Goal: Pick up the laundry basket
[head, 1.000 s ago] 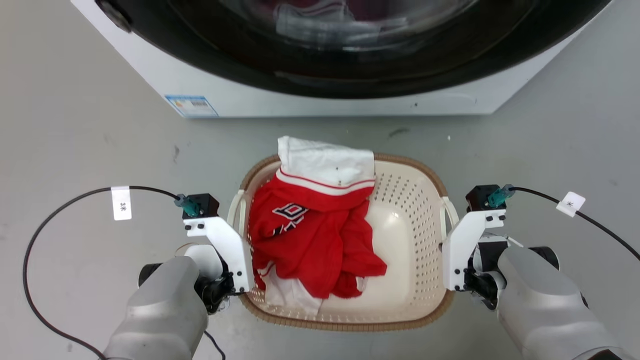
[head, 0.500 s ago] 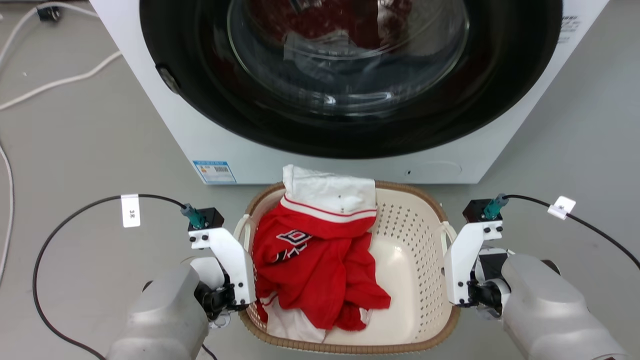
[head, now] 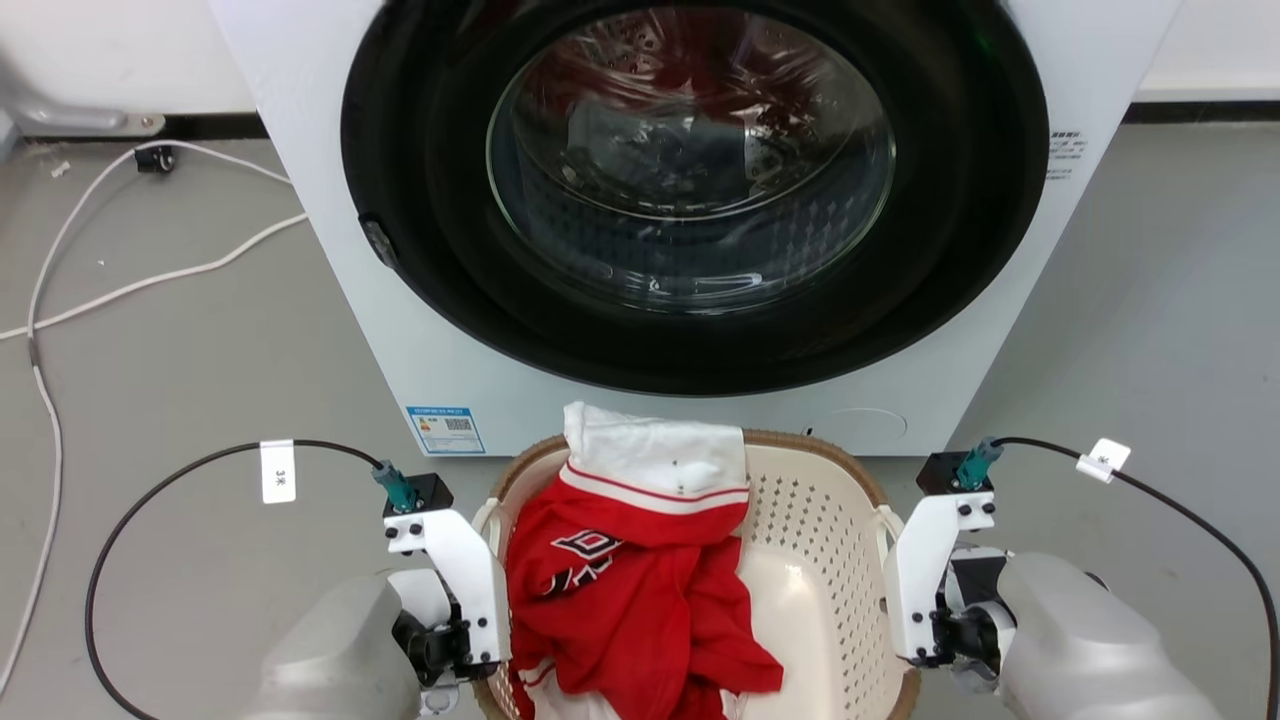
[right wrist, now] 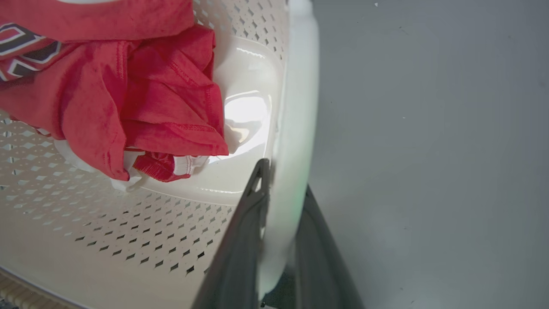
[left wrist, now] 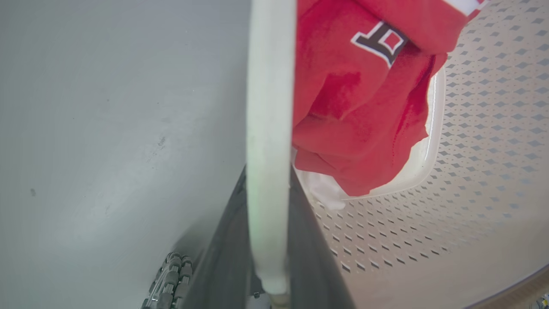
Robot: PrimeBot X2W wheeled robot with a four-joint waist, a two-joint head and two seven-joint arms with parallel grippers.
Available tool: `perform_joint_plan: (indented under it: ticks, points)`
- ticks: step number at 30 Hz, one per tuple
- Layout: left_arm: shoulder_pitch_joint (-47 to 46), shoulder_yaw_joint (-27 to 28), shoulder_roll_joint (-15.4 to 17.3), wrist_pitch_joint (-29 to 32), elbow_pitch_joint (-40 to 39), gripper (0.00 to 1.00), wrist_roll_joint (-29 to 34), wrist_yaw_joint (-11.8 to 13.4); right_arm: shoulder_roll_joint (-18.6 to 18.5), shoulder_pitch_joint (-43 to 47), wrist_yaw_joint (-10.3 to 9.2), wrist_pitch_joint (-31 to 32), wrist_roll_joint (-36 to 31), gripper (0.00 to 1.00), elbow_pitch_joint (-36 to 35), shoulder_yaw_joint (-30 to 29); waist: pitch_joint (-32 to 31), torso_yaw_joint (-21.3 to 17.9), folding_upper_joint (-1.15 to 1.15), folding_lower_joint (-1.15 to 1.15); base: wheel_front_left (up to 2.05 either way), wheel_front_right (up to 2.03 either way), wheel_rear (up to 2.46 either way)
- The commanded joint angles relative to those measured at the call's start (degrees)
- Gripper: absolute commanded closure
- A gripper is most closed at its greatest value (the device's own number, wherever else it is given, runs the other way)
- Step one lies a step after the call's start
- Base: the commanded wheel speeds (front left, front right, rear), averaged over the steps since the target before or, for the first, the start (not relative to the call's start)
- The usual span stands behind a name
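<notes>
The laundry basket [head: 815, 520] is cream-white with perforated walls and a brown woven-look rim, and sits between my two arms low in the head view. A red and white garment [head: 620, 590] fills its left half. My left gripper [left wrist: 268, 214] is shut on the basket's left loop handle [left wrist: 269, 107], one dark finger on each side of the white bar. On the other side, my right gripper [right wrist: 281, 206] is shut on the right loop handle [right wrist: 298, 107]. The basket's near rim is cut off by the bottom edge of the head view.
A white front-loading washing machine [head: 330, 300] stands directly behind the basket, its dark round door [head: 690, 170] shut with clothes behind the glass. White cables [head: 60, 300] trail over the grey floor at the left. Black wrist cables [head: 150, 500] loop out on both sides.
The camera has moved, so the washing machine now sits lower and fuller in the picture. The basket stays between both grippers, and its far rim now overlaps the machine's lower front instead of bare floor.
</notes>
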Motion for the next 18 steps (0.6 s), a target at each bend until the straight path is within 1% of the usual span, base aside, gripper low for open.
perform_joint_plan:
  ticks: [1,7,18]
  points:
    - [0.8,-0.4,-0.8,0.5,-0.1,1.0,-0.2,-0.3,0.8,0.9,0.72,0.2,0.6,1.0,-0.3,0.5,-0.9,0.0,0.0,0.01,0.0,0.0,0.0]
    - [2.5,-0.7,-1.2,1.7,0.4,1.0,-0.9,-0.3,1.0,2.1,0.72,1.3,1.3,1.0,0.0,1.8,-2.6,-0.2,0.0,0.01,0.0,0.0,0.0]
    - [3.8,-1.0,-1.6,0.7,0.2,1.0,-2.0,-0.3,0.5,3.3,0.72,0.2,2.4,1.0,0.0,3.9,-3.4,-0.3,0.0,0.01,0.0,0.0,0.0]
